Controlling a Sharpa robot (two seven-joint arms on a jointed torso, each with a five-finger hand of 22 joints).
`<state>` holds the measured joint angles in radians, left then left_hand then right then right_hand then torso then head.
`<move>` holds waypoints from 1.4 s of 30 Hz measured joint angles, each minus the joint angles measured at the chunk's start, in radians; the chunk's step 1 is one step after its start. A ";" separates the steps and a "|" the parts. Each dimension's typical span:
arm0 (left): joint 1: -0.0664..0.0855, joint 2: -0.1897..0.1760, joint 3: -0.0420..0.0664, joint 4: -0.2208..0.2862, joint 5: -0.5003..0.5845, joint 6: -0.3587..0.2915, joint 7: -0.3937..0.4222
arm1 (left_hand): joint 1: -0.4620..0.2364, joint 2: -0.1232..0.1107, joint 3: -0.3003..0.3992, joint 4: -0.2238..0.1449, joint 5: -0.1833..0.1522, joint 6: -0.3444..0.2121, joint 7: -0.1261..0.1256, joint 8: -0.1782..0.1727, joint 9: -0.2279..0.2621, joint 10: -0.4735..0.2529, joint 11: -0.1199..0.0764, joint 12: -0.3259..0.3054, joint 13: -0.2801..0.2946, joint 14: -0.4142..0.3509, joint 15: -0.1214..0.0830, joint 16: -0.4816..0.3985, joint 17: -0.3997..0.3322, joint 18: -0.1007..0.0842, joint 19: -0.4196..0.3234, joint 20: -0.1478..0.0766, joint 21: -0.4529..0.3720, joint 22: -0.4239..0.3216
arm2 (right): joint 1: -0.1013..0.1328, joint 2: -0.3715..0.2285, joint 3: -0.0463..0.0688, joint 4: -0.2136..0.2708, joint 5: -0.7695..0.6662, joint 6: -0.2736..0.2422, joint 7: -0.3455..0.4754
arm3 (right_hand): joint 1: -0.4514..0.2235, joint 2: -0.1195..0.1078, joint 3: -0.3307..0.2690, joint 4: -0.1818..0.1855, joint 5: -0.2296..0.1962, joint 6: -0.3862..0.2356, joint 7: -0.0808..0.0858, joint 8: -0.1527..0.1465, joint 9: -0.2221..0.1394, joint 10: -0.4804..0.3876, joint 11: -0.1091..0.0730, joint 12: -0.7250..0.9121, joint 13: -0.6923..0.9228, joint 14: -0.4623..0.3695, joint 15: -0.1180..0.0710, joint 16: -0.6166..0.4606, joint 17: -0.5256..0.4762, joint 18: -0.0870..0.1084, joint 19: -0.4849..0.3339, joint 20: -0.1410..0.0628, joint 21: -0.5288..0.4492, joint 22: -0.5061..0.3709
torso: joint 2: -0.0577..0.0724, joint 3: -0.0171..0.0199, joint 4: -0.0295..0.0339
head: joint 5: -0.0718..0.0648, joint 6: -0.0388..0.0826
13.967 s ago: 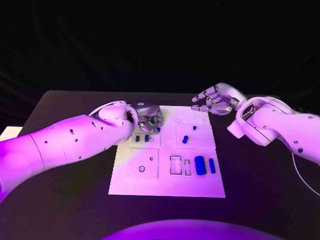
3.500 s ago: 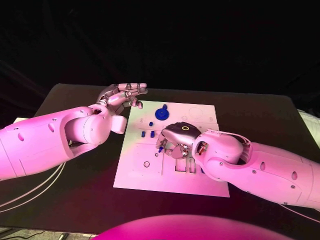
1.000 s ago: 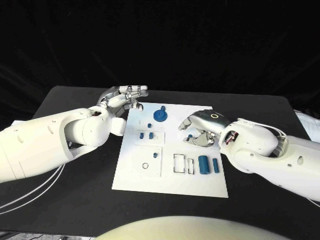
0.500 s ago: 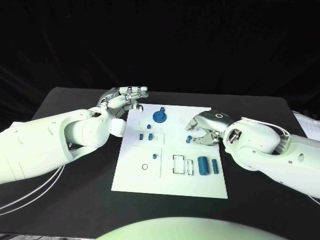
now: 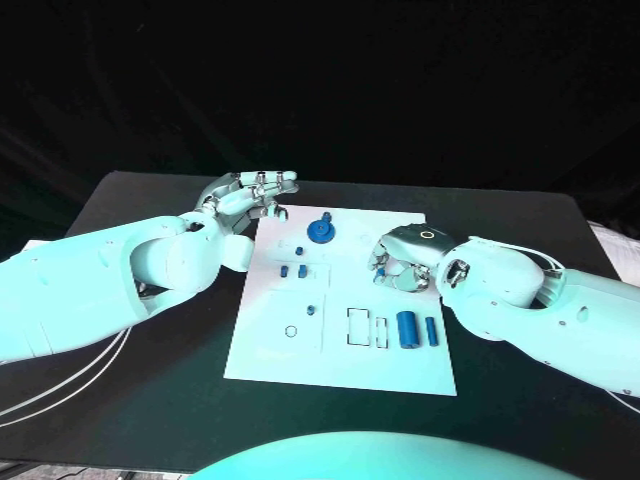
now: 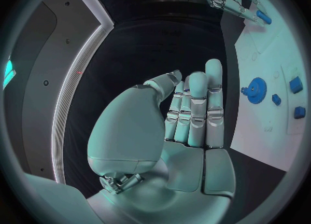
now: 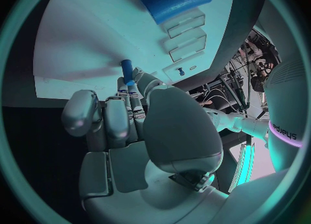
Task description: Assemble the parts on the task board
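With a gear (image 5: pixel 320 231) and some pegs seated and two parts (image 5: pixel 405 324) lying loose, the right hand (image 5: pixel 401 262) is pinching a peg (image 7: pixel 127 72) over the board (image 5: pixel 284 360), while the left hand (image 5: pixel 248 196) is idling, fingers together, holding nothing.

Right hand (image 5: pixel 402 262) covers part of the task board (image 5: pixel 342 350); what its fingertips touch beneath cannot be told.

task board (image 5: pixel 338 362): 1 | blue parts (image 5: pixel 405 325): about 8 | hands (image 5: pixel 251 195): 2
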<state>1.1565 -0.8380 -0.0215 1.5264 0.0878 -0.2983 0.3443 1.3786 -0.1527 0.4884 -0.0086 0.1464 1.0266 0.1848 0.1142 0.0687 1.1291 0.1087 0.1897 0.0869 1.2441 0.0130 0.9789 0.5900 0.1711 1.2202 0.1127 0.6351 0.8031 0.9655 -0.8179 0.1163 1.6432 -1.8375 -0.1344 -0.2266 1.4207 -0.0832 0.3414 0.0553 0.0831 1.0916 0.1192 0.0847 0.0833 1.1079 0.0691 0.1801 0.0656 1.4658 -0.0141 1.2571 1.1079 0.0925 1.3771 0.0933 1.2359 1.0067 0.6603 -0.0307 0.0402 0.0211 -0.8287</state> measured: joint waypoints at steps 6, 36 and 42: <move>0.000 -0.001 0.000 0.000 0.000 0.000 -0.001 | 0.000 0.000 0.000 0.000 0.000 0.000 0.000 0.000 0.000 0.000 0.000 0.000 0.000 0.000 0.000 0.000 -0.001 0.000 0.000 0.000 0.000 -0.001 | 0.001 0.002 0.001 -0.001 -0.008 0.004 -0.002 | 0.003 0.003 0.022 -0.011 -0.005 0.022 0.000 0.008 0.005 0.032 -0.004 0.001 -0.001 0.001 -0.001 0.004 0.005 0.000 0.004 -0.004 0.004 0.007 | 0.000 0.0002 -0.0014 | 0.002 -0.002; 0.000 -0.002 0.000 -0.001 -0.001 0.002 -0.009 | 0.000 0.000 -0.003 -0.003 0.000 0.000 0.000 0.000 0.000 -0.004 -0.004 0.000 0.000 -0.002 0.002 0.000 -0.005 0.000 0.000 0.000 0.000 -0.001 | -0.003 -0.003 -0.001 0.000 -0.023 0.004 -0.010 | -0.040 -0.040 0.033 0.008 -0.010 -0.028 0.003 -0.021 -0.010 -0.010 0.016 -0.069 -0.001 0.001 0.007 -0.002 -0.017 0.000 0.000 0.000 -0.001 -0.010 | -0.001 -0.0001 -0.0014 | -0.005 -0.006; 0.000 -0.002 0.000 -0.002 -0.001 0.002 -0.011 | 0.000 0.000 -0.003 -0.003 0.000 0.000 0.000 0.000 0.000 -0.004 -0.004 0.000 0.000 -0.002 0.002 0.000 -0.005 0.000 0.000 0.000 0.000 -0.001 | -0.004 -0.002 -0.001 0.001 -0.023 0.003 -0.010 | -0.021 -0.020 0.063 0.000 -0.010 0.000 0.004 -0.010 -0.004 0.042 0.002 -0.054 0.003 0.000 0.007 -0.002 -0.015 0.000 0.000 0.000 -0.001 -0.006 | -0.001 -0.0001 -0.0014 | -0.006 -0.006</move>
<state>1.1564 -0.8404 -0.0217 1.5243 0.0866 -0.2960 0.3336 1.3787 -0.1527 0.4857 -0.0114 0.1464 1.0267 0.1847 0.1142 0.0688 1.1256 0.1051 0.1897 0.0869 1.2422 0.0149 0.9788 0.5854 0.1711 1.2202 0.1127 0.6351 0.8024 0.9616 -0.8204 0.1154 1.6440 -1.8601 -0.1315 -0.2369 1.4000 -0.1034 0.4045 0.0554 0.0733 1.0919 0.1235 0.0750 0.0789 1.1496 0.0715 0.1260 0.0684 1.4661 -0.0074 1.2547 1.0926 0.0924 1.3767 0.0935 1.2353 1.0007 0.6592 -0.0308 0.0387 0.0147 -0.8352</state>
